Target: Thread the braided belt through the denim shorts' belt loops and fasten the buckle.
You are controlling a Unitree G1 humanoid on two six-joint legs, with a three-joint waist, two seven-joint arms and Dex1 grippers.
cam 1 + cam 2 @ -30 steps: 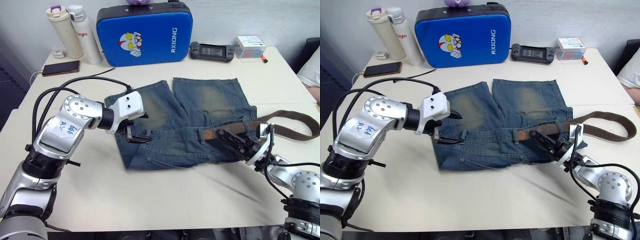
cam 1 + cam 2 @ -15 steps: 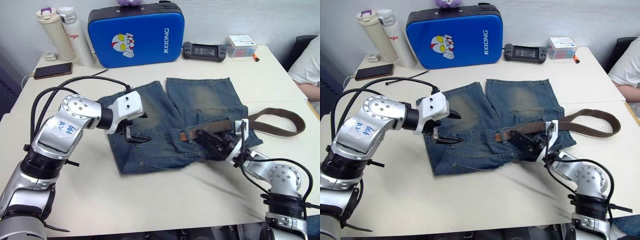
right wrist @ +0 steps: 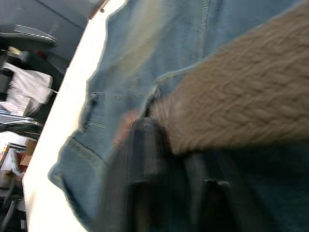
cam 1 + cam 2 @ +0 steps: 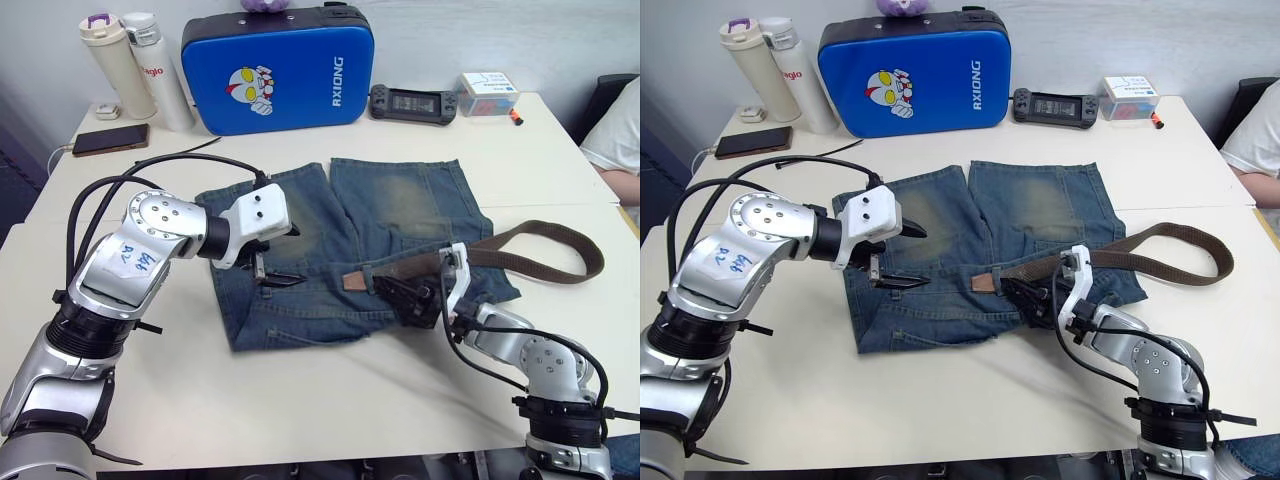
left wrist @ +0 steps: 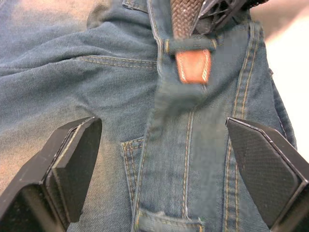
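We judge threading partly done: the belt (image 4: pixel 480 250) passes the right loops of the shorts (image 4: pixel 330 250), unbuckled; left gripper (image 4: pixel 278 276) spread, right gripper (image 4: pixel 408 296) indeterminate.

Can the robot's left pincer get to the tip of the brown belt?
Probably yes. The left pincer is open above the denim shorts, and the braided belt tip lies just ahead with nothing between.

The room is bright, with soft, even light from above. Shadows on the table (image 4: pixel 300 400) are pale and small. The blue case (image 4: pixel 278 68) shines a little. The right wrist view is smeared and fuzzy; the braided belt (image 3: pixel 241 116) looks blurry there.
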